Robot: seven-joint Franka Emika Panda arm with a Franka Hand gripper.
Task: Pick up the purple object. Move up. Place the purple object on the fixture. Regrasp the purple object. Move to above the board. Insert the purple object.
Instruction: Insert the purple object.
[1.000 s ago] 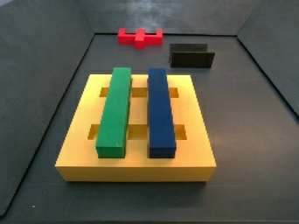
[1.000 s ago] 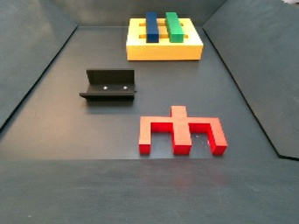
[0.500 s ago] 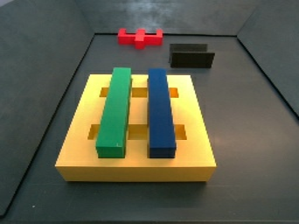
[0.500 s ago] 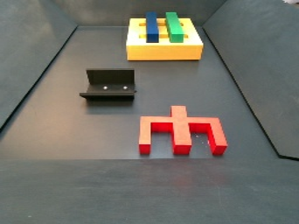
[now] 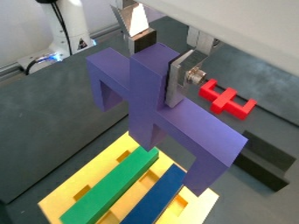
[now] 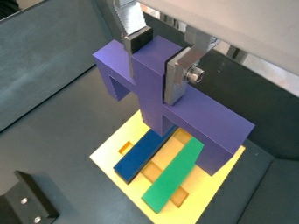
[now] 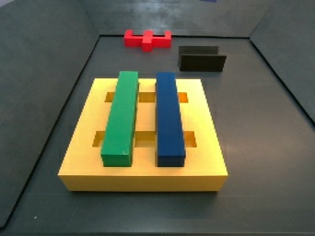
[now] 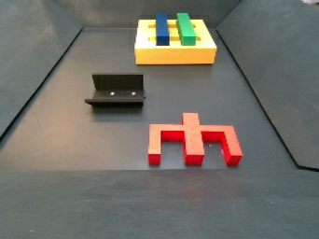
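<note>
Clearly the gripper (image 5: 156, 59) had its silver fingers (image 6: 181, 72) pinched on the raised central tab of the purple object (image 5: 163, 118), dark pads pressed to either face, and both wrist views showed the piece hanging high above the board (image 6: 239, 157). Neither side view caught the gripper, and only one caught a sliver of the purple piece at its top edge; the rest sat out of frame overhead. Below, the green bar (image 7: 120, 115) and blue bar (image 7: 169, 117) lay side by side along the yellow slab, with open slots between and beside them. The fixture (image 8: 117, 91) stood empty on the floor, well apart from the board, and the red block (image 8: 193, 141) lay untouched.

The risk, as I judged it, lay in the descent: if the notched underside were not squared over the two bars, a leg could land on a bar top and jam, or twist the tab in the pads.
</note>
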